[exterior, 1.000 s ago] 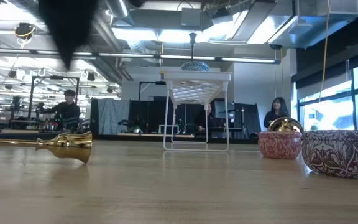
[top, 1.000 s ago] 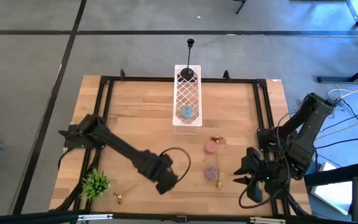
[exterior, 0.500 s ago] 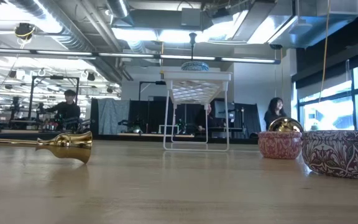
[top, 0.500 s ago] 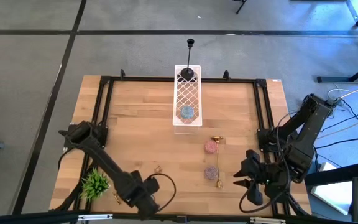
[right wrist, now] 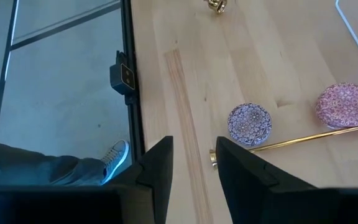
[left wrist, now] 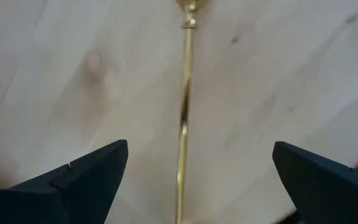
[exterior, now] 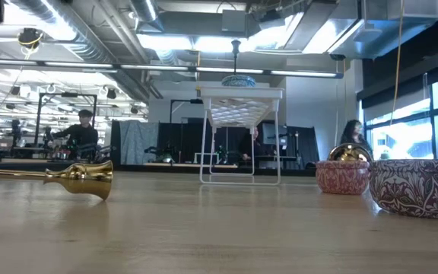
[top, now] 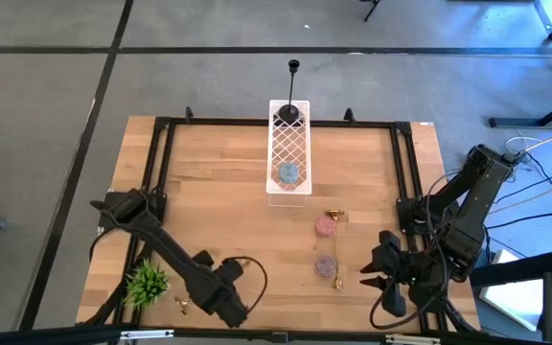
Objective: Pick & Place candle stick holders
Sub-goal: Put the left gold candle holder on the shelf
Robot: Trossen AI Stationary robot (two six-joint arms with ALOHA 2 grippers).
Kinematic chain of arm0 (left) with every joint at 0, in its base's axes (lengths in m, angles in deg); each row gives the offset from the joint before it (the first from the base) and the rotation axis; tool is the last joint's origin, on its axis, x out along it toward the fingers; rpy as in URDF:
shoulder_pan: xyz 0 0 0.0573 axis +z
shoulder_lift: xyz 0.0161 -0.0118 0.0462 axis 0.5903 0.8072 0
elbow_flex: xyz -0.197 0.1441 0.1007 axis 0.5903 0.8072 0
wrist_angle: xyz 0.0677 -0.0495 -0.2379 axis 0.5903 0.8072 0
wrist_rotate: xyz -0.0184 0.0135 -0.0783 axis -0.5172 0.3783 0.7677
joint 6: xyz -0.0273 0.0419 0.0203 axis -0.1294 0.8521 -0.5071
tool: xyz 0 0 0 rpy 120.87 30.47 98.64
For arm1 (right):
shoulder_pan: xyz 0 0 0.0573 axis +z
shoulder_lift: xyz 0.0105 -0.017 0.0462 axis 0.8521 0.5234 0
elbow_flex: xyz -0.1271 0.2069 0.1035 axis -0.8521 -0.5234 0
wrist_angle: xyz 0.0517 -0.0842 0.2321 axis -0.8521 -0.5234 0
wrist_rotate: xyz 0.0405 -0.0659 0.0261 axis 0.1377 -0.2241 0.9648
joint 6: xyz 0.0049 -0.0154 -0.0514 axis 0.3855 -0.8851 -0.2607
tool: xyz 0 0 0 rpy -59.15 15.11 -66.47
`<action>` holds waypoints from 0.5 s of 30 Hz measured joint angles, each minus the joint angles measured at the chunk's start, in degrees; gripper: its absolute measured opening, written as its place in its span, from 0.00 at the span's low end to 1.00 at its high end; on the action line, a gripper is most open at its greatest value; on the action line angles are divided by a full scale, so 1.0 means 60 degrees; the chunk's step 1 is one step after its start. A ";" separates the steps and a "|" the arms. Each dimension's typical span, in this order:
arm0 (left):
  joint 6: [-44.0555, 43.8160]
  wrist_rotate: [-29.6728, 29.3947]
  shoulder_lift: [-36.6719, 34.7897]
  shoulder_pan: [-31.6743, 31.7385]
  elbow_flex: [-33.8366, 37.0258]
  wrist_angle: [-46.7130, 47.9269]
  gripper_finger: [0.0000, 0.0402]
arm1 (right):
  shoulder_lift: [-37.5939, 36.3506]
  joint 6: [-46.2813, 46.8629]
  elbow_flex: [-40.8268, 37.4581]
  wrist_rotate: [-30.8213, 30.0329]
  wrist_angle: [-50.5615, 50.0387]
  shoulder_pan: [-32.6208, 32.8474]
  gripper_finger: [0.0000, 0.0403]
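On the pale wooden tabletop the left gripper hung with jaws spread wide, a slim shiny gold candle stick holder lying flat directly beneath, midway between its fingers; this looked like the reach step, and lowering and clenching should come next

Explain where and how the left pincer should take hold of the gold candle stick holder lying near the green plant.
Grip the thin stem of the gold candle stick holder near its middle, coming straight down from above. It lies flat on the wooden table, and the open left pincer already straddles the stem, one finger on each side. The stem is narrow and straight; the flared ends would probably slip.
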 joint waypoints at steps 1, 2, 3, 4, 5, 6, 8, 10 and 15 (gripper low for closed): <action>0.0031 0.0073 0.0012 0.0062 0.0159 -0.0158 1.00 | 0.0000 0.0000 0.0000 -0.0011 -0.0004 0.0000 0.31; 0.0047 0.0236 0.0016 0.0130 0.0329 -0.0328 1.00 | 0.0003 -0.0004 0.0000 -0.0011 0.0005 0.0000 0.31; 0.0078 0.0398 0.0016 0.0194 0.0492 -0.0471 1.00 | 0.0002 -0.0024 0.0000 -0.0012 0.0039 0.0000 0.31; 0.0132 0.0602 0.0016 0.0234 0.0648 -0.0588 1.00 | -0.0001 -0.0026 0.0000 -0.0012 0.0067 0.0000 0.31; 0.0155 0.0743 0.0016 0.0259 0.0808 -0.0684 1.00 | 0.0002 -0.0026 0.0000 -0.0011 0.0069 0.0000 0.31; 0.0177 0.0866 0.0016 0.0271 0.0991 -0.0795 1.00 | -0.0001 -0.0026 0.0000 -0.0011 0.0081 0.0000 0.31; 0.0159 0.1118 0.0021 0.0262 0.1342 -0.1082 1.00 | 0.0001 -0.0026 0.0000 -0.0011 0.0131 0.0000 0.31; 0.0153 0.1222 0.0030 0.0250 0.1567 -0.1398 0.99 | 0.0000 -0.0026 0.0000 0.0005 0.0131 0.0000 0.31; -0.0024 0.1330 0.0030 0.0271 0.1988 -0.2106 0.93 | -0.0001 -0.0022 0.0000 0.0058 0.0131 0.0000 0.31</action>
